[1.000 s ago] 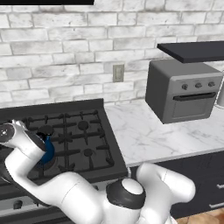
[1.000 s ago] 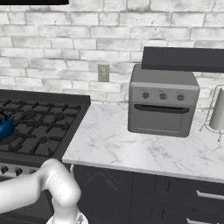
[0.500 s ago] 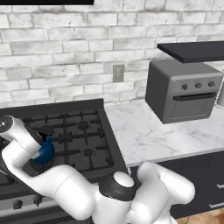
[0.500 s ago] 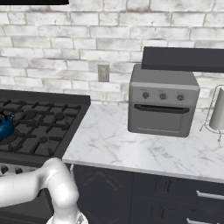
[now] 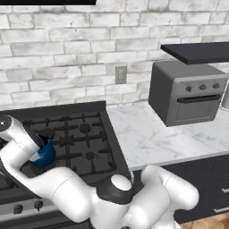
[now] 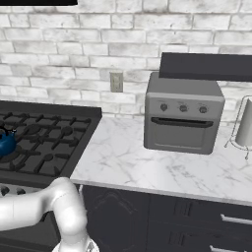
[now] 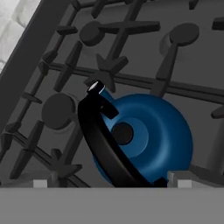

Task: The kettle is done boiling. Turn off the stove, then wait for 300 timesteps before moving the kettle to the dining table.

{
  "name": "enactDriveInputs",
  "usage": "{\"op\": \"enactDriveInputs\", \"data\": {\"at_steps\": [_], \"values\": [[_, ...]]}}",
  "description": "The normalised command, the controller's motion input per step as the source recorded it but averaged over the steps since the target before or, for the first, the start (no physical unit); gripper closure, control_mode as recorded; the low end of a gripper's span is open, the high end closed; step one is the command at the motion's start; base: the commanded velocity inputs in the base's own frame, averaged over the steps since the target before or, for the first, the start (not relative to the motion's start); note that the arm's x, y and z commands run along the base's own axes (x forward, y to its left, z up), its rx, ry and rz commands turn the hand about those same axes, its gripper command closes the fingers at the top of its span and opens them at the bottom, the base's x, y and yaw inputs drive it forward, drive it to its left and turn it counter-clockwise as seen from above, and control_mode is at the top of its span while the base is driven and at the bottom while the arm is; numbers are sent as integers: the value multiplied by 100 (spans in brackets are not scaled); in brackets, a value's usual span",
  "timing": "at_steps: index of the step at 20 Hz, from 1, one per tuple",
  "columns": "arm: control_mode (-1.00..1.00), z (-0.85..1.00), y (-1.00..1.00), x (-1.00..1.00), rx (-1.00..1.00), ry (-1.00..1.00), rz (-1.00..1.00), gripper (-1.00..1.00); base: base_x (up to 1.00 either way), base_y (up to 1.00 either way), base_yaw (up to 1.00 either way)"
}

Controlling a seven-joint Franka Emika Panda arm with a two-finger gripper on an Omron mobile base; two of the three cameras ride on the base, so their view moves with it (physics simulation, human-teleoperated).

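While I hang over the stove, the relation that matters:
left edge: stove rim, and the brick wall beyond it
kettle: on the grate over a front burner, directly below my gripper
handle: arches across the lid, long axis running from the spout side toward my fingertips
my gripper: spread wide, holding nothing, one tip either side of the handle's near end
right: toaster oven, well apart
judged next: descend straight and close across the handle

- The robot's arm hides part of the kettle in the left base view.
- The right base view's left edge crops the kettle and the stove.
- The stove's front knobs are too small to read.
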Motion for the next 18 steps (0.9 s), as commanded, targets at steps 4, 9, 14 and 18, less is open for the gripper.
{"op": "enactDriveInputs", "data": {"at_steps": [4,9,14,18], "values": [[-100,-13,0,0,0,1,2,-100,0,0,0],[-100,-11,-1,2,0,0,5,-100,0,0,0],[-100,-11,0,3,0,0,4,100,0,0,0],[-100,-10,0,8,0,0,3,100,0,0,0]]}}
